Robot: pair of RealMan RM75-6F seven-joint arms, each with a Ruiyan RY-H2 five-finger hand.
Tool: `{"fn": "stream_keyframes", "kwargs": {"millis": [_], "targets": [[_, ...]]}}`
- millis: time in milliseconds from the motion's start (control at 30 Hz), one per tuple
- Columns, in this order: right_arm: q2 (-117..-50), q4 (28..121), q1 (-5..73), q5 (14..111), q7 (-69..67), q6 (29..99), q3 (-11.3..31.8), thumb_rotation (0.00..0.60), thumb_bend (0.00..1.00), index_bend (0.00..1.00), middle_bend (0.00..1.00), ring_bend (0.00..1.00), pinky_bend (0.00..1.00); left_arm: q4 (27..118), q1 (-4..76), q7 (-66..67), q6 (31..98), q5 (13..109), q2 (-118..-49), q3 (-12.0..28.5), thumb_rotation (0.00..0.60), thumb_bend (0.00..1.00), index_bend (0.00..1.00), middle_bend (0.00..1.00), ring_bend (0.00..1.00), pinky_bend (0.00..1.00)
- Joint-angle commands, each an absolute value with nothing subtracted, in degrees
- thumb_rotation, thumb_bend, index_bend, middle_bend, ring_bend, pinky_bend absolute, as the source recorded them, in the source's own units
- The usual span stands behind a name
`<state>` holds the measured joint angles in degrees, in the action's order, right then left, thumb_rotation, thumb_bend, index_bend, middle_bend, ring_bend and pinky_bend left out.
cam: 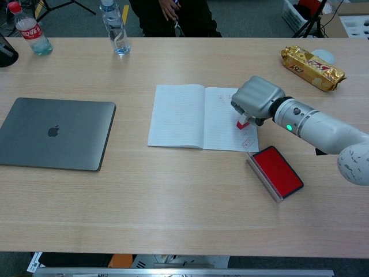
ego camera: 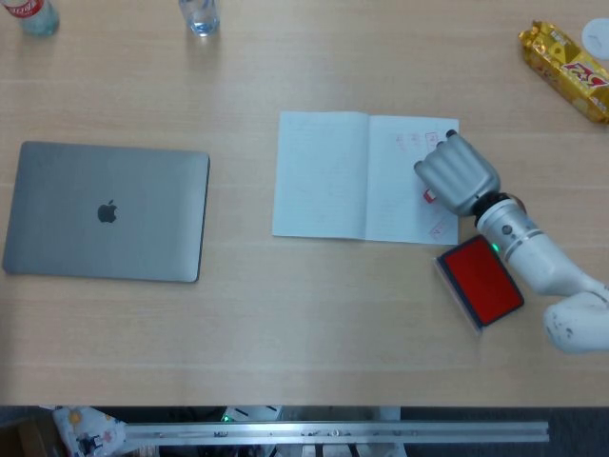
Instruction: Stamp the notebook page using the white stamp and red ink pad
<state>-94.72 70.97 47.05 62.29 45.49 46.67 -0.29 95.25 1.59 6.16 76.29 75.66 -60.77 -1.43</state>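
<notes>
An open notebook (ego camera: pixel 324 176) (cam: pixel 179 115) lies at the table's middle, with faint red stamp marks on its right page. My right hand (ego camera: pixel 457 173) (cam: pixel 257 99) hovers over that page's right edge and grips the white stamp (ego camera: pixel 430 196) (cam: pixel 243 123), whose red-tipped end points down at the paper. Whether the tip touches the page I cannot tell. The open red ink pad (ego camera: pixel 480 281) (cam: pixel 277 171) sits just off the notebook's lower right corner, under my right forearm. My left hand is in neither view.
A closed grey laptop (ego camera: pixel 107 211) (cam: pixel 55 134) lies at the left. Two bottles (cam: pixel 115 29) (cam: pixel 31 32) stand along the far edge. A gold snack packet (ego camera: pixel 566 69) (cam: pixel 311 68) rests at the far right. A person (cam: pixel 173 14) is behind the table.
</notes>
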Motion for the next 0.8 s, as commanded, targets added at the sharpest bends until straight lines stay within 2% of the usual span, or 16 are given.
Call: {"fn": "stream_keyframes", "kwargs": {"millis": [33, 800], "targets": [[-94.76, 71.13, 47.01, 62.31, 45.73, 46.81, -0.36, 0.6, 0.47, 0.85, 0.66, 0.54, 0.42, 95.13, 1.59, 6.06, 76.23, 75.71, -60.83, -1.46, 0.6, 0.21, 0.23, 0.05, 0.13, 0.02], [-95.35, 70.47, 46.86, 61.99, 46.36, 46.82, -0.53, 0.6, 0.47, 0.86, 0.66, 0.55, 0.42, 94.85, 1.55, 5.85, 76.02, 75.55, -60.87, -1.51, 0.6, 0.21, 0.23, 0.05, 0.13, 0.02]]}}
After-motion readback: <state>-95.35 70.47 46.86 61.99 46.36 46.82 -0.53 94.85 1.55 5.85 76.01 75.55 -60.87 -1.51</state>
